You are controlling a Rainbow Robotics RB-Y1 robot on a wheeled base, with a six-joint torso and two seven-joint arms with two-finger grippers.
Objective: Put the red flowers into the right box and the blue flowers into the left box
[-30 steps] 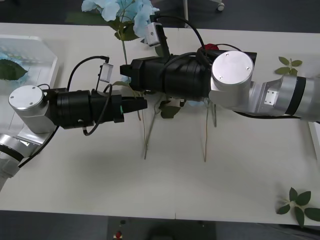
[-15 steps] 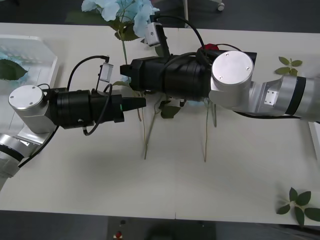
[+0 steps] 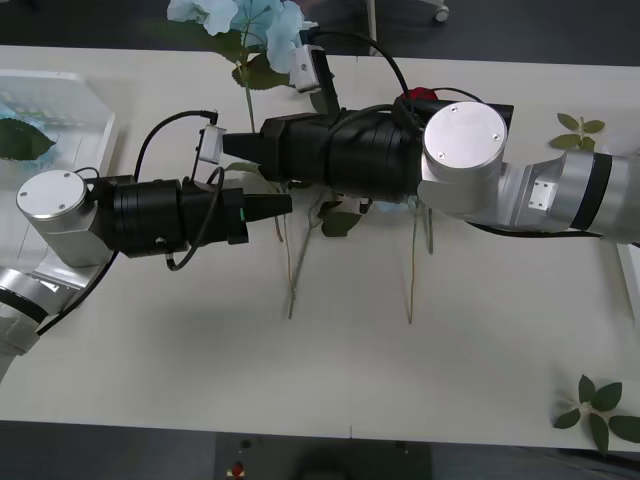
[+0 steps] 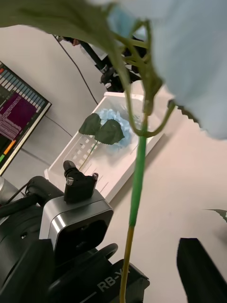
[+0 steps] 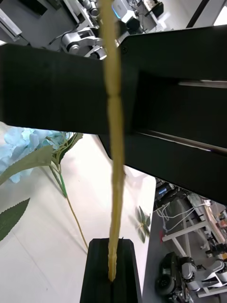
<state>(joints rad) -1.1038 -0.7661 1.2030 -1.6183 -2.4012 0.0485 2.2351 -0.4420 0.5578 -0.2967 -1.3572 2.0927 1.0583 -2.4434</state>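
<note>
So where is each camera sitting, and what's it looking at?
Front view: above the arms, facing down at the table; both arms show, with the left gripper and right gripper mid-table.
Right wrist view: on the right wrist, looking along the blue flower stem toward the left box.
Left wrist view: on the left wrist; its fingers pinch a stem.
Shared: both wrist views apparently see that same stem.

A white table (image 3: 200, 380) filled most of the frame. Green leaf sprigs lay at its upper right (image 3: 578, 128) and lower right (image 3: 600, 410). A monitor (image 4: 16, 120) stood at the right wrist view's left edge.
</note>
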